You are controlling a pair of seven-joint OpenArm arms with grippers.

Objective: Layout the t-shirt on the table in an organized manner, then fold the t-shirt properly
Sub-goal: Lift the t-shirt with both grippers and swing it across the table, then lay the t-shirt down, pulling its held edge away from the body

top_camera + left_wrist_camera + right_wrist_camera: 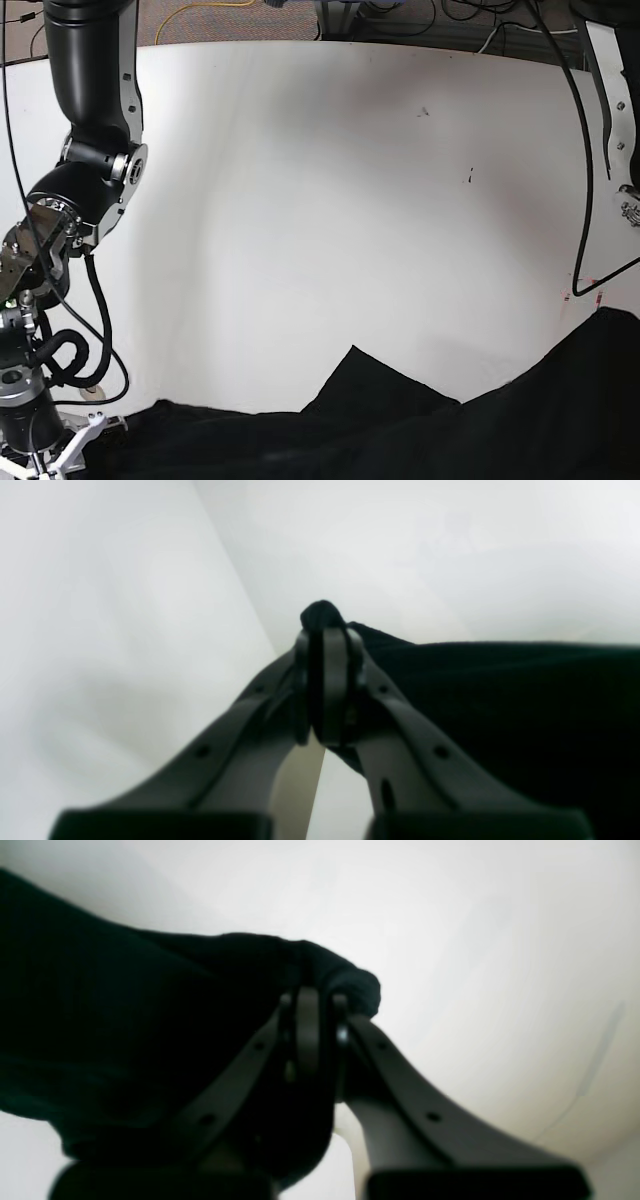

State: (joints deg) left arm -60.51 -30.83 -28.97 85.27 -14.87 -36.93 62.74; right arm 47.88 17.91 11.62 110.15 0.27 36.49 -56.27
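Note:
The black t-shirt [400,425] stretches across the bottom of the base view, close to the camera, with a pointed fold sticking up near the middle; its print is hidden. In the left wrist view my left gripper [325,630] is shut on a bunched corner of the t-shirt [500,705], which hangs off to the right. My right gripper [312,995] is likewise shut on a bunched edge of the t-shirt [125,1015], which spreads to the left. Behind the cloth lies the white table [350,200]. Neither gripper's fingertips show in the base view.
The right arm [90,150] rises at the left edge of the base view, the left arm [610,80] at the upper right. A red mark [585,290] and small dark specks [470,177] sit on the table's right side. Cables [400,15] run behind the far edge.

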